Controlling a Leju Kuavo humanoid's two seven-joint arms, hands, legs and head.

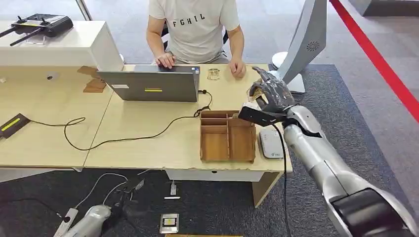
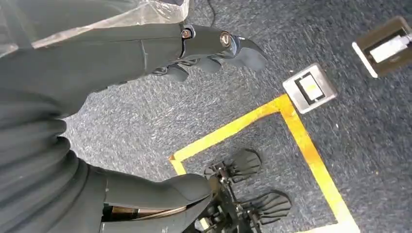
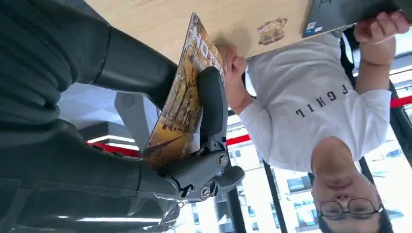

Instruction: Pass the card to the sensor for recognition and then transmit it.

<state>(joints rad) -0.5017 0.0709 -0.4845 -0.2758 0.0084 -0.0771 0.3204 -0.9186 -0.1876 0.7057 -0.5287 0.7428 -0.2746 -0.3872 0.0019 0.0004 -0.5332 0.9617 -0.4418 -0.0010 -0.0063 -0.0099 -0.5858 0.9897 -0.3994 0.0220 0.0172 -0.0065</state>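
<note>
My right hand (image 1: 269, 94) is raised above the table's right end, beyond the white sensor (image 1: 271, 144) and near the seated person's hand (image 1: 237, 68). In the right wrist view that hand (image 3: 194, 145) pinches a card (image 3: 182, 104) printed with an autumn picture between thumb and fingers, its far edge pointing toward the person's hand (image 3: 234, 65). The sensor lies flat beside the wooden tray (image 1: 227, 157), below my forearm. My left hand (image 2: 214, 46) hangs by my side over the carpet, fingers apart, holding nothing.
A grey laptop (image 1: 153, 85) stands in front of the person (image 1: 196, 24), with a black cable (image 1: 123, 138) trailing across the wooden table (image 1: 44, 143). A white stand (image 1: 306, 44) rises at the table's right end. Yellow floor tape (image 2: 301, 136) and floor sockets (image 2: 309, 88) lie below.
</note>
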